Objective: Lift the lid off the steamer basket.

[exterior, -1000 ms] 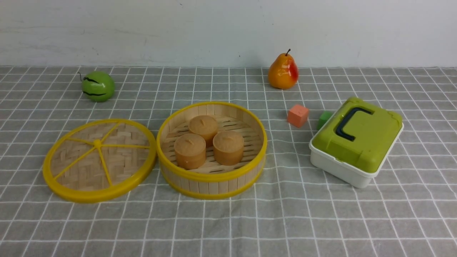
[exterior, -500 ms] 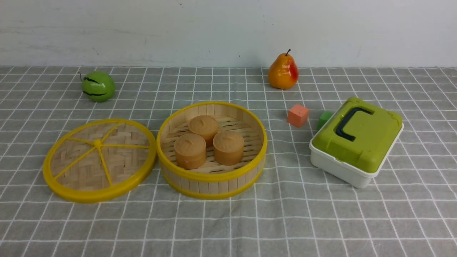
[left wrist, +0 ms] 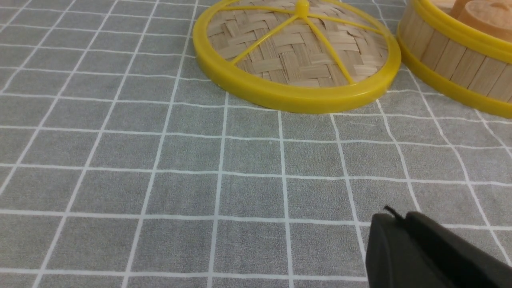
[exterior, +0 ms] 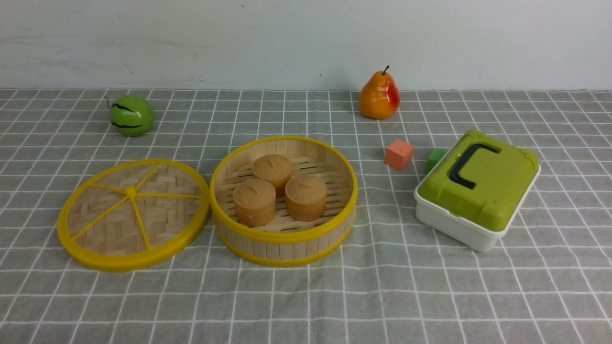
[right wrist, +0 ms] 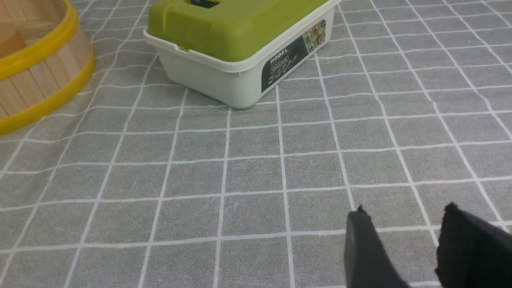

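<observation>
On your far left a small striped watermelon sits near the back of the table [exterior: 430,296]. Next comes the lid [exterior: 134,215], lying flat on the checked cloth, off the steamer basket [exterior: 284,200] and just beside it, their yellow rims almost touching. The basket is open, with three brown buns [exterior: 279,188] inside. Further right you see a pear [exterior: 379,96], an orange cube [exterior: 398,154], a small green cube [exterior: 434,158], then the green-topped box [exterior: 478,188]. Your left pincer [left wrist: 404,224] hangs over bare cloth, well short of the lid, its tips pressed together. Your right pincer [right wrist: 404,224] stands spread, holding nothing, near the box.
</observation>
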Action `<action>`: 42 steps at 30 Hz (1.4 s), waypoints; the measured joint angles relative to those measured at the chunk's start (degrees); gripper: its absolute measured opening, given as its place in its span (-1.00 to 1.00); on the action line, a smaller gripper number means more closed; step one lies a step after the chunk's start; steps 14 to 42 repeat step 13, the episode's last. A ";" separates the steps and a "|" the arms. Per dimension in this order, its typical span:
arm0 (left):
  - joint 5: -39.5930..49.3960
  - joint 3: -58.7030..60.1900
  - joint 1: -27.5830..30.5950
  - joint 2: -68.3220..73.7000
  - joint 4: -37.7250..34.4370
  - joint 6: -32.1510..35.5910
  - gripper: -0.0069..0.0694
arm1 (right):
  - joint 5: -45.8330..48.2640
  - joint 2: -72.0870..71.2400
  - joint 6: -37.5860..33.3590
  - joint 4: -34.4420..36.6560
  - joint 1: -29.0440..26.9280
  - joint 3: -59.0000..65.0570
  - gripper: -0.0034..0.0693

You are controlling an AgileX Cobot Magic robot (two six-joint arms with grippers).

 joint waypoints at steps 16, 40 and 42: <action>0.00 0.00 0.00 0.00 -0.02 0.00 -0.71 | 0.00 0.00 0.00 0.00 0.00 0.00 -0.24; 0.00 0.00 0.00 0.00 -0.02 0.00 -0.71 | 0.00 0.00 0.00 0.00 0.00 0.00 -0.24; 0.00 0.00 0.00 0.00 -0.02 0.00 -0.71 | 0.00 0.00 0.00 0.00 0.00 0.00 -0.24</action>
